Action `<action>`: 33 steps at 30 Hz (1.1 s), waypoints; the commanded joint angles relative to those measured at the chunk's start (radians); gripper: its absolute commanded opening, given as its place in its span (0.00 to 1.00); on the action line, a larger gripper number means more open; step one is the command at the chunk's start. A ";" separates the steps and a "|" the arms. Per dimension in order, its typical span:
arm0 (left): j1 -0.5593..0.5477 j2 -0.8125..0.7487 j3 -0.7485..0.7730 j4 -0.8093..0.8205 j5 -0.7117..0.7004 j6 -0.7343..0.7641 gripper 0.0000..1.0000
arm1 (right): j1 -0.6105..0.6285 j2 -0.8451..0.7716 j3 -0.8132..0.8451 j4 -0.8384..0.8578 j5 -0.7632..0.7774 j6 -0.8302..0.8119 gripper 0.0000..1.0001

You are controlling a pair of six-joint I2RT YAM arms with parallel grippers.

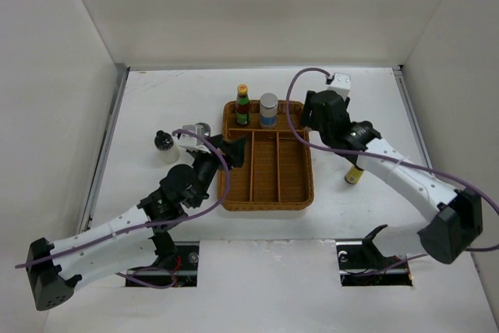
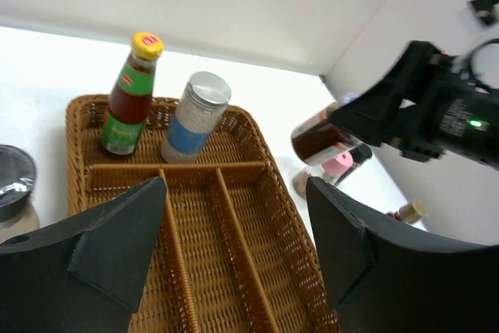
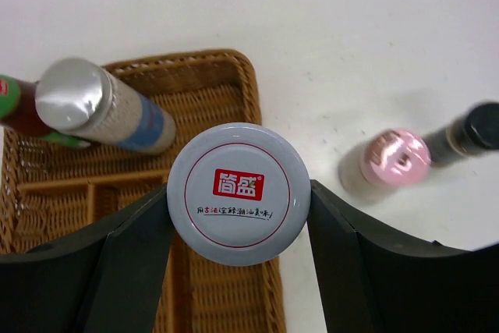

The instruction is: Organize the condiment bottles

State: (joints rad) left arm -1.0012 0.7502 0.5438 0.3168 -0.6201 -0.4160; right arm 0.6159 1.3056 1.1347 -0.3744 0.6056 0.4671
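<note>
My right gripper (image 3: 238, 196) is shut on a dark jar (image 2: 320, 139) by its white lid with a red label (image 3: 238, 193), held above the right edge of the brown wicker tray (image 3: 218, 83). In the tray's back compartment stand a green-red bottle with a yellow cap (image 1: 242, 104) (image 2: 129, 95) and a white shaker with a blue band (image 1: 268, 109) (image 2: 195, 118) (image 3: 101, 111). My left gripper (image 2: 238, 193) (image 1: 224, 152) hangs open over the tray's left side, with nothing between its fingers. In the top view my right gripper (image 1: 323, 115) hides the jar.
A pink-capped bottle (image 3: 396, 157) and a black-lidded one (image 3: 475, 130) stand on the table right of the tray. A small yellow-capped bottle (image 1: 355, 175) stands by the right arm. Left of the tray are a black-lidded shaker (image 1: 164, 146) and a silver-lidded jar (image 2: 15, 185).
</note>
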 commanded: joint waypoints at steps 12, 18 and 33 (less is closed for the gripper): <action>0.009 -0.135 -0.057 -0.153 -0.156 -0.010 0.71 | -0.068 0.363 0.261 0.299 -0.173 -0.078 0.52; 0.034 -0.129 -0.062 -0.192 -0.176 -0.010 0.71 | -0.066 0.460 0.263 0.330 -0.171 -0.073 0.53; 0.146 0.020 0.152 -0.439 -0.201 -0.024 0.85 | -0.064 0.442 0.225 0.345 -0.115 -0.082 0.84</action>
State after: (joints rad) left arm -0.8822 0.7345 0.6071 -0.0708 -0.8043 -0.4309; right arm 0.5556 1.8458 1.3342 -0.1040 0.4564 0.3916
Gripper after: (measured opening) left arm 0.849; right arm 0.829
